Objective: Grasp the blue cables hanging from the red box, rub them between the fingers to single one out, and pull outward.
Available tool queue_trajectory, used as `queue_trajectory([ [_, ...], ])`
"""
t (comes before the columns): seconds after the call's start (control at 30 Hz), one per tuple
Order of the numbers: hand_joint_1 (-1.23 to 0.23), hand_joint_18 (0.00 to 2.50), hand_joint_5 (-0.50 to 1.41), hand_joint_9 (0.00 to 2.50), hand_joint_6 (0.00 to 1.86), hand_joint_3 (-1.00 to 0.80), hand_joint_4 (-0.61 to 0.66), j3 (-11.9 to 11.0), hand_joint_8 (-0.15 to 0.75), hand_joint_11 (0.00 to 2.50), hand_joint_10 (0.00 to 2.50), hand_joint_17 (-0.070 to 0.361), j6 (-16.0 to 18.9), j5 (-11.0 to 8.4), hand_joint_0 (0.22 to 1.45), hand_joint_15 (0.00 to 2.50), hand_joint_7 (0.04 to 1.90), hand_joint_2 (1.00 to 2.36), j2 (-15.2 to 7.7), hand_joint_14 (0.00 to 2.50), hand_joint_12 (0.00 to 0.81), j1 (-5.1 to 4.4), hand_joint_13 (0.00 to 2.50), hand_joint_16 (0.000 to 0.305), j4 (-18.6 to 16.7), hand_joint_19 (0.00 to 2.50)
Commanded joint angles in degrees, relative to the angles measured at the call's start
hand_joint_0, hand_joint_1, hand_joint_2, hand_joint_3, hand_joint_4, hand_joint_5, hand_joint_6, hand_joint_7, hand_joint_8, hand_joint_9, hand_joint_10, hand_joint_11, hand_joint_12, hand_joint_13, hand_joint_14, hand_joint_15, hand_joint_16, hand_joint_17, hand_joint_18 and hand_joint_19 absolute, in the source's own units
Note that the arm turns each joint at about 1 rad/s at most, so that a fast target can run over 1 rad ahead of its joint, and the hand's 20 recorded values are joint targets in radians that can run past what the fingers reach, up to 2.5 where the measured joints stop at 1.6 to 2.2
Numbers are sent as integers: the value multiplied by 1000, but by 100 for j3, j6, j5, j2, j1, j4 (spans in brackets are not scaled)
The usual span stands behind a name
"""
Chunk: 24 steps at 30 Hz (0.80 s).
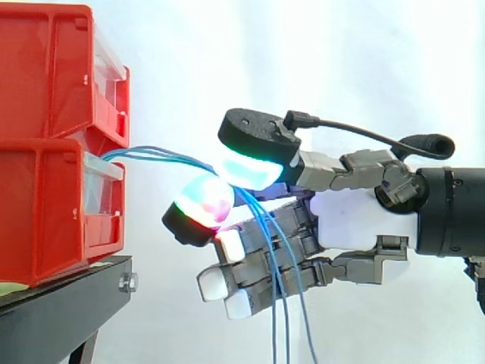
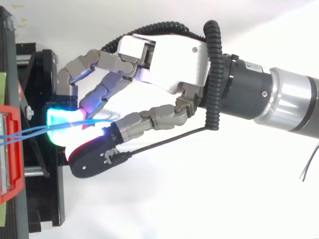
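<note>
Side view: hand (image 1: 356,216) pinched blue cables (image 1: 155,153) btwn pads (image 1: 250,171) near red box (image 1: 45,205). Looked mid-rub; nxt isolate one, pull out.

three blue cables (image 1: 258,208), two red bins (image 1: 45,205)

I count several thin blue cables (image 1: 159,154) leaving the front of the red box (image 1: 45,212), the lower of the stack. They run bunched and near level, pass between two glowing fingers (image 1: 254,168), then fan apart and hang slack.
</note>
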<state>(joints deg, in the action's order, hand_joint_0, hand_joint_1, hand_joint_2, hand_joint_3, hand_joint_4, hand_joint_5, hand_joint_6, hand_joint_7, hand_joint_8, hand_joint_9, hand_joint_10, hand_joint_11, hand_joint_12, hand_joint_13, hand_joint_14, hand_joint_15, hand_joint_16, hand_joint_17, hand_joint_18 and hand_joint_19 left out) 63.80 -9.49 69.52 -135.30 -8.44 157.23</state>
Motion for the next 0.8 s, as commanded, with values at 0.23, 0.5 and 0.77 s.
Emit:
queue_trajectory([
  [0.23, -536, 692, -156, 1031, 897, -438, 94, 1, 292, 783, 21, 124, 0, 0, 582, 557, 952, 1004, -5, 22, 387, 0, 874, 55, 9, 562],
  [0.5, -733, 744, -153, 1057, 924, -106, 97, 1, 313, 813, 23, 131, 0, 0, 614, 557, 979, 1018, -5, 20, 406, 0, 902, 58, 0, 537],
  [0.77, -842, 717, -164, 994, 938, -43, -49, -7, 292, 817, 24, 124, 0, 0, 660, 550, 1096, 1022, 3, 23, 384, 0, 849, 55, 9, 527],
])
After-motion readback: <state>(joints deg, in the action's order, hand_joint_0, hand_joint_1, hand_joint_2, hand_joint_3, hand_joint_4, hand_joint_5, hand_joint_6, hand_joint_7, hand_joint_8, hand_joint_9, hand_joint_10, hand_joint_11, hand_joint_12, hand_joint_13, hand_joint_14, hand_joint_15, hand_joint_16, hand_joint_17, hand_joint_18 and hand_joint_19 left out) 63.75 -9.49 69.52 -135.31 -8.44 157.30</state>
